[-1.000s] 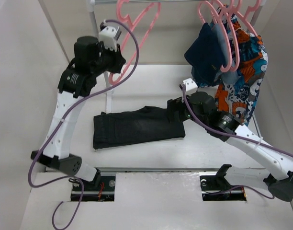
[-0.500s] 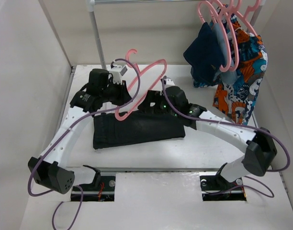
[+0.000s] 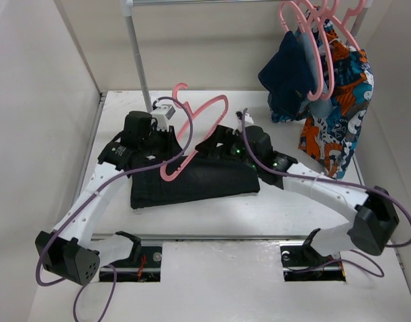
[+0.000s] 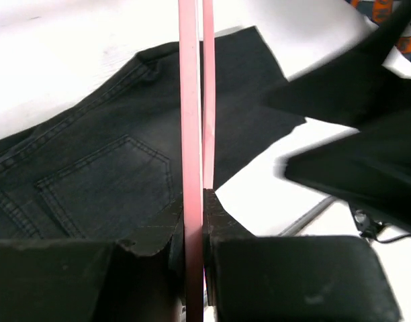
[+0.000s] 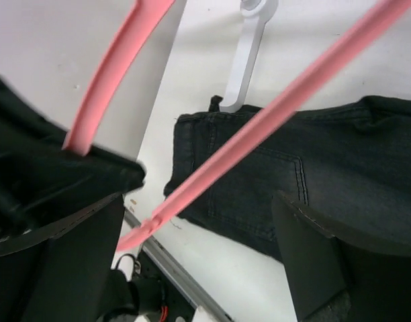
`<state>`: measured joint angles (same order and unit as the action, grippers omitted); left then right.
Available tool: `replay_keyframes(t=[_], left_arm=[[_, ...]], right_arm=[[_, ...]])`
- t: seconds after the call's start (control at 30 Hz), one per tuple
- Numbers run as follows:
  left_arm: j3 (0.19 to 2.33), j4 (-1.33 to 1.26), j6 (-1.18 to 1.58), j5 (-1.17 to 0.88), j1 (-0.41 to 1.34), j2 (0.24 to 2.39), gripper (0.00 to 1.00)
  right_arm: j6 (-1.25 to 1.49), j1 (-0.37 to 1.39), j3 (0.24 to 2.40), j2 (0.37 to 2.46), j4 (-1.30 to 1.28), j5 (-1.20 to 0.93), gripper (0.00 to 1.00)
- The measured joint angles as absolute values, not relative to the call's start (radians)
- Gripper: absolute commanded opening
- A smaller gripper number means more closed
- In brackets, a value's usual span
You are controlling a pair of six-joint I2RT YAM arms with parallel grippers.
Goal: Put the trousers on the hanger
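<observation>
The black trousers (image 3: 192, 181) lie folded flat on the white table, also seen in the left wrist view (image 4: 105, 168) and the right wrist view (image 5: 313, 181). The pink hanger (image 3: 204, 114) is held tilted above them. My left gripper (image 3: 170, 149) is shut on the hanger's shoulder bar. My right gripper (image 3: 215, 142) is open, just right of the hanger over the trousers' far edge; the hanger bar (image 5: 259, 127) crosses between its fingers without touching them.
A clothes rail post (image 3: 137, 57) stands at the back left. Pink hangers bearing a navy garment (image 3: 289, 74) and patterned cloth (image 3: 340, 114) hang at the back right. White walls enclose the table on both sides.
The left arm brought the hanger down from the rail to just above the trousers. The right arm swung left toward the hanger and now sits beside it.
</observation>
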<state>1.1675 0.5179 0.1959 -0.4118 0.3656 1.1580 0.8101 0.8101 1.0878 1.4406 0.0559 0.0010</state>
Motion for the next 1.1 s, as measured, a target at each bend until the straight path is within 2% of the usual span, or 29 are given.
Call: replay_keyframes(t=[0.17, 0.27, 0.63, 0.67, 0.7, 0.73, 0.77, 0.87, 0.9, 0.97, 1.03, 1.07, 1.1], left_arm=[[1.101, 0.506, 0.2, -0.359, 0.369, 1.113, 0.0], [1.056, 0.505, 0.201, -0.358, 0.386, 1.08, 0.0], [1.035, 0.499, 0.204, -0.362, 0.407, 1.063, 0.0], [1.029, 0.496, 0.204, -0.363, 0.405, 1.063, 0.0], [1.024, 0.494, 0.204, -0.366, 0.406, 1.062, 0.0], [1.021, 0.493, 0.205, -0.368, 0.406, 1.062, 0.0], [1.017, 0.49, 0.205, -0.372, 0.406, 1.061, 0.0], [1.005, 0.482, 0.205, -0.378, 0.407, 1.053, 0.0], [1.003, 0.479, 0.206, -0.376, 0.406, 1.051, 0.0], [0.999, 0.485, 0.21, -0.361, 0.403, 1.05, 0.0], [0.991, 0.481, 0.21, -0.355, 0.404, 1.052, 0.0], [0.991, 0.483, 0.209, -0.356, 0.403, 1.05, 0.15], [0.991, 0.481, 0.202, -0.365, 0.403, 1.05, 0.4]], right_arm=[[0.81, 0.81, 1.018, 1.29, 0.064, 0.03, 0.96], [0.812, 0.81, 1.036, 1.284, 0.09, 0.034, 0.96], [0.873, 0.835, 1.252, 1.62, 0.101, -0.054, 0.96], [0.876, 0.837, 1.266, 1.634, 0.1, -0.058, 0.92], [0.878, 0.839, 1.278, 1.645, 0.101, -0.061, 0.82], [0.882, 0.84, 1.288, 1.654, 0.105, -0.065, 0.82], [0.889, 0.84, 1.295, 1.662, 0.116, -0.072, 0.64], [0.903, 0.84, 1.32, 1.689, 0.151, -0.098, 0.41], [0.915, 0.839, 1.327, 1.703, 0.165, -0.108, 0.25], [0.986, 0.838, 1.333, 1.728, 0.222, -0.136, 0.03], [1.004, 0.843, 1.331, 1.733, 0.263, -0.148, 0.0], [1.015, 0.845, 1.325, 1.733, 0.275, -0.157, 0.0], [1.019, 0.844, 1.32, 1.733, 0.283, -0.16, 0.0]])
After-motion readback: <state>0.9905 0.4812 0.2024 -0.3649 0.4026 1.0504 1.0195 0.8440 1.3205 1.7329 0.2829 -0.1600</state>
